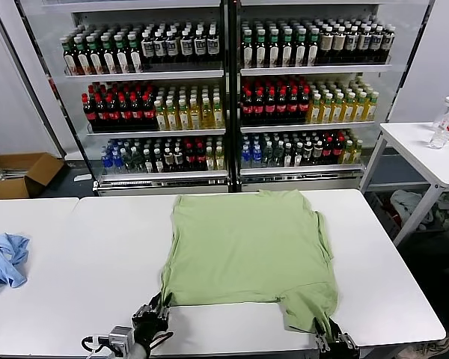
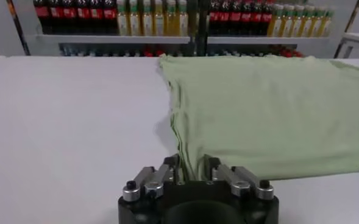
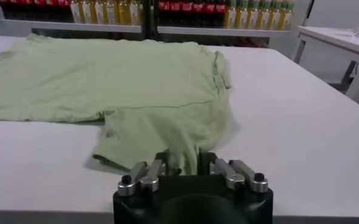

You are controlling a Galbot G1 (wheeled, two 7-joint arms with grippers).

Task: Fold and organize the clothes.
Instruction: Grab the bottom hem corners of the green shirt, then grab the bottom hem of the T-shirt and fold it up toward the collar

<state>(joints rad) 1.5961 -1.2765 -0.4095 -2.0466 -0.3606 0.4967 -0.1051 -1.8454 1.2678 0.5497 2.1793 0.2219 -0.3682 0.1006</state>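
Left gripper (image 1: 160,305) and right gripper (image 1: 331,327) pinching shirt (image 1: 247,250), blue cloth (image 1: 4,259) aside

White tables (image 1: 97,262), glass-door drinks fridges (image 1: 224,90), cardboard box (image 1: 19,173)

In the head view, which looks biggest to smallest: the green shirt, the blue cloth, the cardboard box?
1. Green shirt, by far the largest.
2. Cardboard box and blue cloth look alike; both are cut off by the frame edge, so unranked.
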